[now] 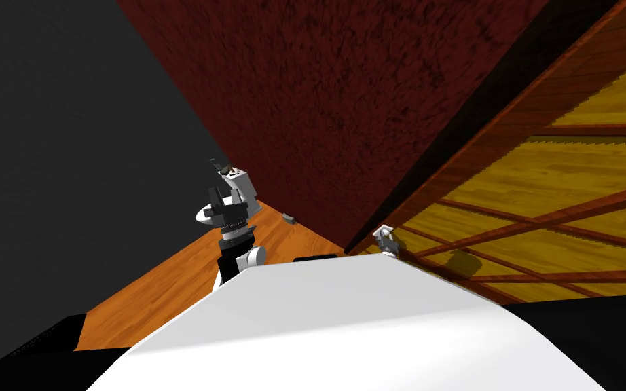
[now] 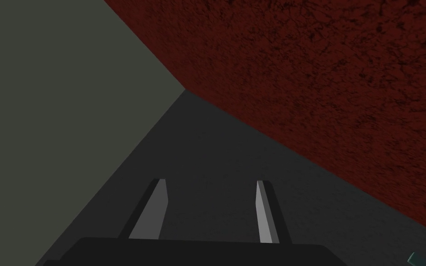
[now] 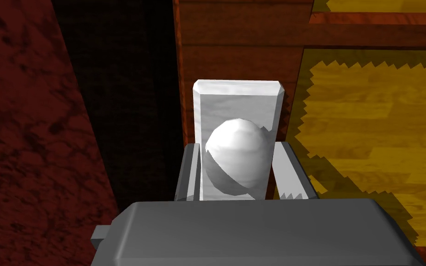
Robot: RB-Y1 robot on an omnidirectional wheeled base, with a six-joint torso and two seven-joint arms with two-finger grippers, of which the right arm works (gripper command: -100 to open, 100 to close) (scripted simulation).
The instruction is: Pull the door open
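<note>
The door [image 1: 563, 176] has yellow wooden panels in a red-brown frame and stands at my right. Its round white knob [image 3: 237, 154] sits on a white backplate [image 3: 237, 99] close to the door's edge. My right gripper [image 3: 237, 147] is shut on the knob, one finger [image 3: 186, 171] pressing each side. In the head view this gripper [image 1: 385, 239] is small, just past my chest. A dark strip [image 3: 133, 92] runs between the door's edge and the dark red wall. My left gripper [image 2: 209, 184] is open and holds nothing, raised ahead of me at the left [image 1: 220, 165].
A dark red wall [image 1: 345, 102] faces me and meets a dark grey wall [image 1: 67, 170] on the left. An orange wooden floor [image 1: 169, 285] lies below, with a small grey object [image 1: 288, 218] at the foot of the red wall.
</note>
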